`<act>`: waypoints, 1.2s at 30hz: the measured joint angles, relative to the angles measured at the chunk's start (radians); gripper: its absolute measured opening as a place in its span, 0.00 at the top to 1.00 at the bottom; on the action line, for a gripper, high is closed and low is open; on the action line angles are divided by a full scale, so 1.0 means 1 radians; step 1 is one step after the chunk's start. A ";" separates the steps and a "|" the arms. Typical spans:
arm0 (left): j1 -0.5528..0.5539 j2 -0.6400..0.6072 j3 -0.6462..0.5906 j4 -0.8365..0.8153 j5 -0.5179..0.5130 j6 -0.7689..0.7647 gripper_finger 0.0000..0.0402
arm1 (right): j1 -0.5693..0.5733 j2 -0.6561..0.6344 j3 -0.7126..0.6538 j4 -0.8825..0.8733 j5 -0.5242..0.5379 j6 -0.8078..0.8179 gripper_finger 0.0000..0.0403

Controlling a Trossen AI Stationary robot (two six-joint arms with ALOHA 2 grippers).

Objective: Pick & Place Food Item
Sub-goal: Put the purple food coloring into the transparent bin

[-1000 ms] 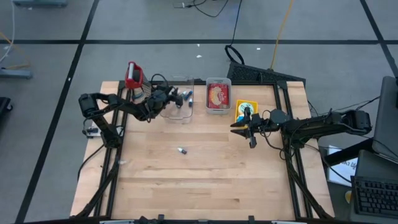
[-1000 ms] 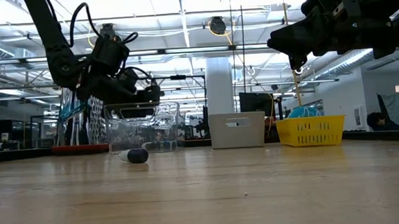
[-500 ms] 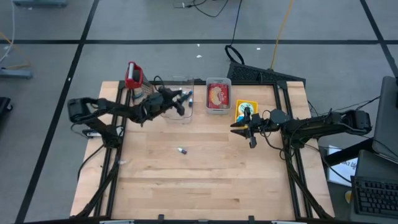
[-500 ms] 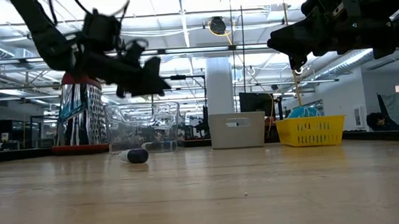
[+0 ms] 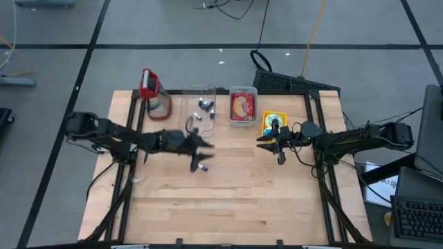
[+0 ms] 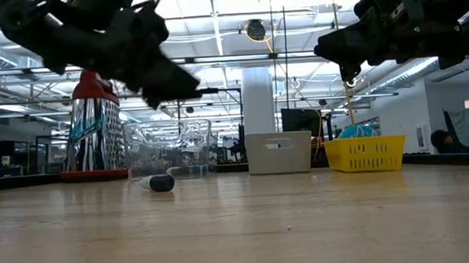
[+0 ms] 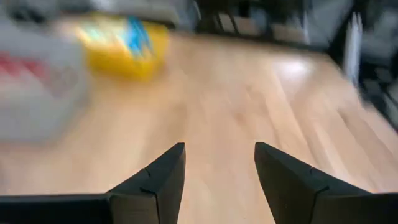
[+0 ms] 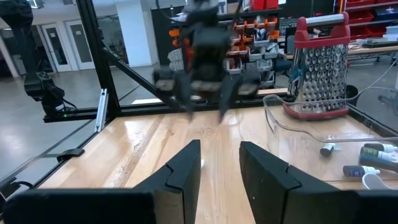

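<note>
Counter (image 5: pixel 228 200): a pale wooden top is carrying every container along its far edge.
Clear bin (image 5: pixel 199 111): it is sitting at the far edge, left of centre, and is holding several small dark and pale items; what they are is too small to tell.
Grey tub (image 5: pixel 243 107): it is standing just right of the clear bin and is holding a red packaged food item (image 5: pixel 241 107).
Yellow basket (image 5: pixel 273 123): it is sitting right of the grey tub, with blue and yellow contents showing.
Red-topped grater (image 5: pixel 150 88): it is standing upright at the far left corner.
Left end effector (image 5: pixel 202 146): it is hovering above the counter just short of the clear bin, with fingers spread apart and nothing between them.
Right end effector (image 5: pixel 264 142): it is hanging over the counter beside the yellow basket, fingers parted and gripping nothing.
Small dark item (image 5: pixel 203 167): it is lying loose on the counter, just in front of the left end effector.
</note>
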 joint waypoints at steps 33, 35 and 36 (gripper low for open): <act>-0.229 0.278 -0.002 -0.016 0.128 -0.419 0.51 | 0.000 0.000 0.000 0.021 0.000 0.027 0.75; -0.229 0.278 -0.002 -0.017 0.149 -0.462 0.51 | 0.000 0.000 0.000 0.021 0.000 0.026 0.75; -0.230 0.278 -0.002 -0.017 0.151 -0.488 0.51 | 0.000 0.000 0.000 0.021 0.000 0.026 0.75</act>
